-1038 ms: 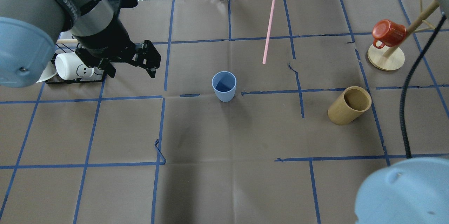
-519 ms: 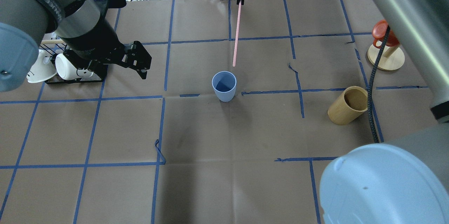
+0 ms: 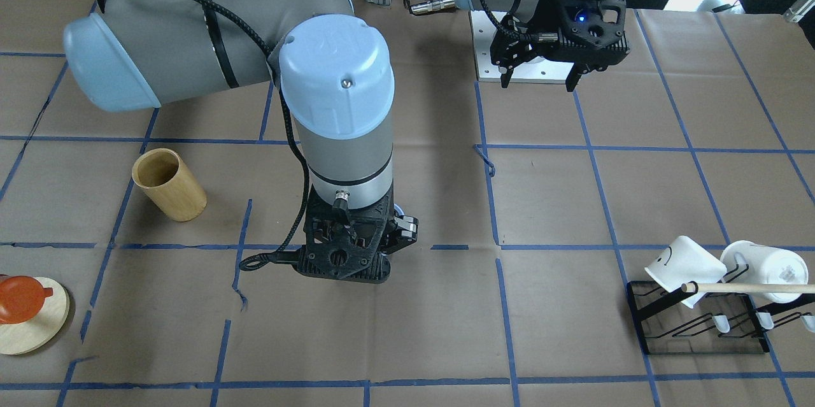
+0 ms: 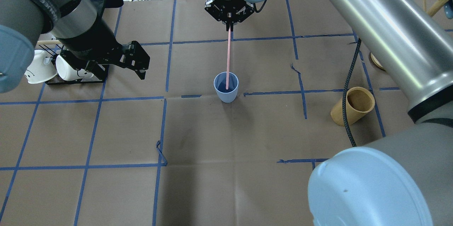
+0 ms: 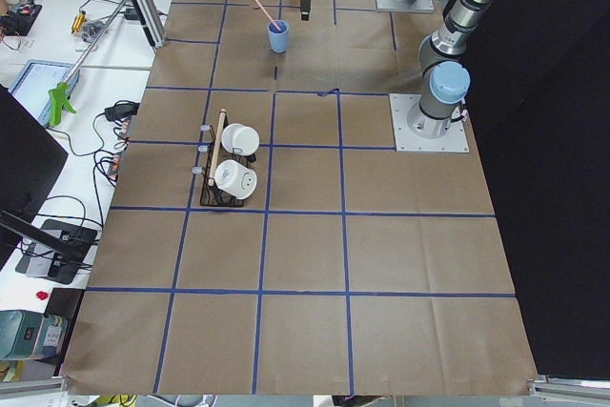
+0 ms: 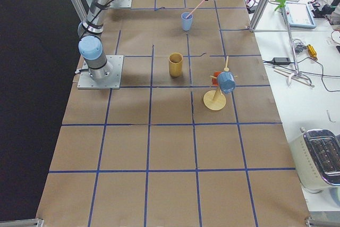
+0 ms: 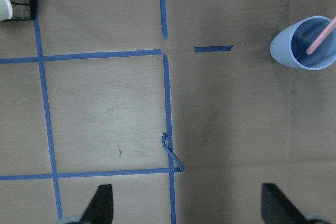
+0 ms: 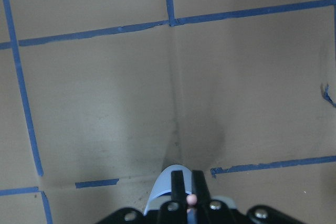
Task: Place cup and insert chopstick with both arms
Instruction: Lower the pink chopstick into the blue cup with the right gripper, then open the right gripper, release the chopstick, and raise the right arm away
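from the front, the right tool (image 4: 229, 24) hides nearly all the cup (image 4: 226, 94); the chopstick (image 4: 228, 56) has its lower tip lost inside the cup.

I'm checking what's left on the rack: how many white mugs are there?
2. Both lie tipped on the black rack: the inner mug toward the table's middle, the outer mug beside it toward the table's end. None looks hidden.

one chopstick (image 4: 229, 56), two cups (image 4: 226, 97) (image 3: 170, 193), two white mugs (image 3: 678, 262) (image 3: 767, 270), seemingly one red mug (image 3: 19, 295)
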Action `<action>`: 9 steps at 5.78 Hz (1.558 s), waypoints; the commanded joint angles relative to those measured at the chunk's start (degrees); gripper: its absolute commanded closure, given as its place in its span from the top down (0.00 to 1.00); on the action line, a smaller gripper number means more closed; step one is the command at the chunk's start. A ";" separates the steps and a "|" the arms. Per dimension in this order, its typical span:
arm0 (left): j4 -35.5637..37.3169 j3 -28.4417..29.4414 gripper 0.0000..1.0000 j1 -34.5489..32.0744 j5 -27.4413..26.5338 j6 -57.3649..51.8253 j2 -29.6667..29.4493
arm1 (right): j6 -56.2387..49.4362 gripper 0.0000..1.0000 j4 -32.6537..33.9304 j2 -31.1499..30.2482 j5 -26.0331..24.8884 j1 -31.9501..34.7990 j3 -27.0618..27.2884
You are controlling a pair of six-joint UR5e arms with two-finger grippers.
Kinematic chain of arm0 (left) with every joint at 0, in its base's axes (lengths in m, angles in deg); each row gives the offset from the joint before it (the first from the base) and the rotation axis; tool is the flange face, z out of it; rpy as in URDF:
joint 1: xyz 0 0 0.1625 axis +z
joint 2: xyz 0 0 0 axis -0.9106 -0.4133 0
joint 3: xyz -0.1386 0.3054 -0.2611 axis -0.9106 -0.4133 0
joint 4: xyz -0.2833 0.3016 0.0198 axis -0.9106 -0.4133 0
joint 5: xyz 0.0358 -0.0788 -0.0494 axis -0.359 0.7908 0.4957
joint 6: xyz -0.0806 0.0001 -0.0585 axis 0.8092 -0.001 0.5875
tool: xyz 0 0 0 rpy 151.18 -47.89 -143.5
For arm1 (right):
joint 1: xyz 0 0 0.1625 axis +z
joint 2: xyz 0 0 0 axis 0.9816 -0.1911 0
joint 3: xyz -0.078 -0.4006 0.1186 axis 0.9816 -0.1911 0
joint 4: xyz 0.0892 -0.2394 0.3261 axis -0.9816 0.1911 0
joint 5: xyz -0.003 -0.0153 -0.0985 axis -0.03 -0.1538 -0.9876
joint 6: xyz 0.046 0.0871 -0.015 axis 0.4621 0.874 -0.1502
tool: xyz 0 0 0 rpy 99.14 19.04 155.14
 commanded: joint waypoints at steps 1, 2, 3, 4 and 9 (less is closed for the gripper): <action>0.03 0.00 0.99 -0.05 0.00 0.00 0.06 | 0.00 1.00 3.29 0.16 0.64 0.39 1.09; -0.06 0.00 0.99 0.04 0.00 0.00 0.06 | -0.17 1.00 2.80 -0.63 0.64 -0.22 0.56; -0.06 0.00 0.99 -0.05 0.00 0.00 0.06 | -0.78 1.00 1.40 -3.42 0.47 -1.70 0.91; -0.14 0.00 0.99 -0.05 0.00 0.00 0.15 | -2.44 1.00 -3.31 -7.10 0.12 -4.33 1.43; -0.15 0.00 0.99 -0.05 0.00 0.00 0.15 | -18.90 1.00 -3.00 -31.89 0.03 -20.97 28.72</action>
